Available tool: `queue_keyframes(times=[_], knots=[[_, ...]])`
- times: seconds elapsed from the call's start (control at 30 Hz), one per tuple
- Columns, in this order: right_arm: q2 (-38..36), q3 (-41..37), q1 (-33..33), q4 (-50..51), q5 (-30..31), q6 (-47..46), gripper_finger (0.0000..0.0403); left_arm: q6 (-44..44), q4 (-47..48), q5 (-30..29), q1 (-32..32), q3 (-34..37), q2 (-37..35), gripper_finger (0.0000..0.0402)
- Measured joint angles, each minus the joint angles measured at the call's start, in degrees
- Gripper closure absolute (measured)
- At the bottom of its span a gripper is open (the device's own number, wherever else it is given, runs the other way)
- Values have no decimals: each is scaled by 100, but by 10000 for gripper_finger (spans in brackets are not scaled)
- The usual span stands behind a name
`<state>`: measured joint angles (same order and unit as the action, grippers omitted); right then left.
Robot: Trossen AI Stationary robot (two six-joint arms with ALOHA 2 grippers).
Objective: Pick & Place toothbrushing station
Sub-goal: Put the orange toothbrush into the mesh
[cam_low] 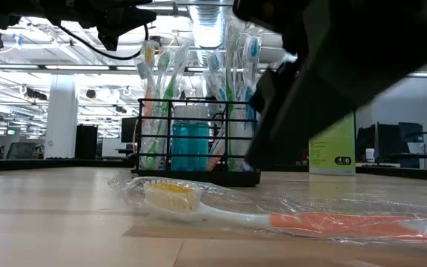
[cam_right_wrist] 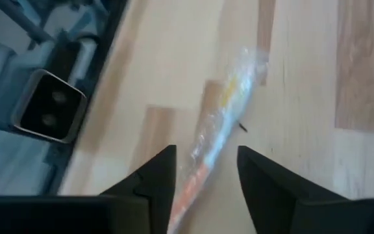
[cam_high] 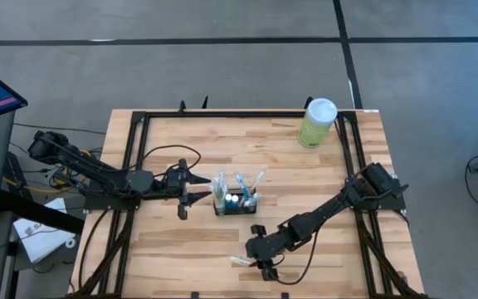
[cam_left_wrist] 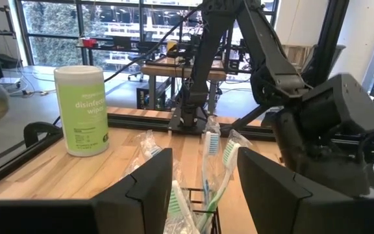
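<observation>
The toothbrushing station [cam_high: 235, 202], a low black wire holder, stands on its base at the table's middle with several wrapped toothbrushes upright in it [cam_low: 195, 144]. My left gripper [cam_high: 191, 188] hovers level just left of it, open, and the brushes [cam_left_wrist: 208, 166] show beyond its fingers. Near the table's front edge a plastic-wrapped toothbrush [cam_low: 199, 204] with yellow bristles and an orange handle lies flat on the wood. My right gripper [cam_right_wrist: 206, 182] slants down over its handle end [cam_right_wrist: 190, 188], open, with one finger on either side. Its fingertips are above it and do not touch it.
A tall pale-green wipes canister [cam_high: 317, 123] stands at the far right corner. Black frame rails [cam_high: 222, 115] border the table. A small camera [cam_right_wrist: 47, 107] sits at the near edge. Bare wood lies between the station and the lying toothbrush.
</observation>
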<state>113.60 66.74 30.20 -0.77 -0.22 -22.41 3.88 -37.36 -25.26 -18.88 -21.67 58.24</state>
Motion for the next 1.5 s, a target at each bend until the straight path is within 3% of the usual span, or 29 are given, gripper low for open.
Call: queue_keyframes(times=[0.17, 0.3, 0.93, 1.5], knots=[[9, -6, -7, -29, 26, -11, 217, 0, -1, 0, -1, 0, 0, 234], [13, -6, -33, -104, 15, -15, 210, 0, -1, 0, -2, 0, 0, 234], [304, -6, -111, -284, -392, -210, 268, 0, 2, 0, 0, 0, 0, 234], [304, -6, -107, 29, -447, -313, 274, 0, 2, 0, -1, 0, 0, 234]])
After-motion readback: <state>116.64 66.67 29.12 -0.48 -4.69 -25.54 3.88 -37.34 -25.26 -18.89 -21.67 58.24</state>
